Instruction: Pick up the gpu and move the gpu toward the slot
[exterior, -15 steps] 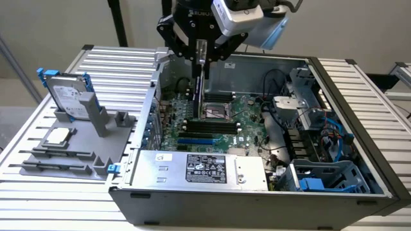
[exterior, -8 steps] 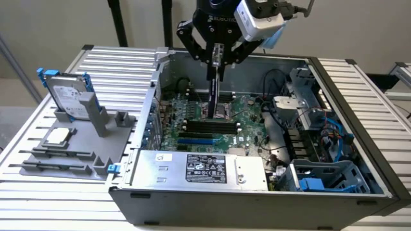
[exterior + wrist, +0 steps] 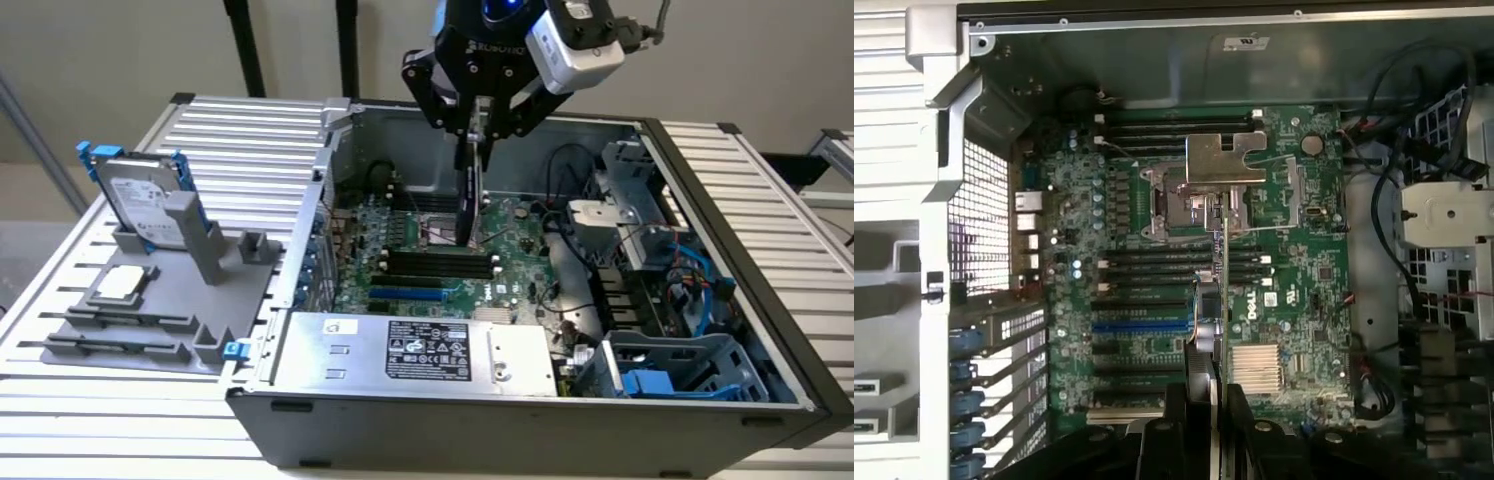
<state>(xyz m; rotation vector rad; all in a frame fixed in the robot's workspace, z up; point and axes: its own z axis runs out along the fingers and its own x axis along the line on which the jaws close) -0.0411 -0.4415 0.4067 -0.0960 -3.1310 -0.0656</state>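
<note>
While my claw [image 3: 471, 125] pinches one thin, flat gpu [image 3: 467, 195] edge-up, it hangs above the green motherboard [image 3: 1294, 250], over its black and blue slots [image 3: 1144, 310].

The open computer case [image 3: 534, 400] fills the frame's centre and right on the desk [image 3: 107, 440], the hard drive [image 3: 140, 205] standing at left.
</note>
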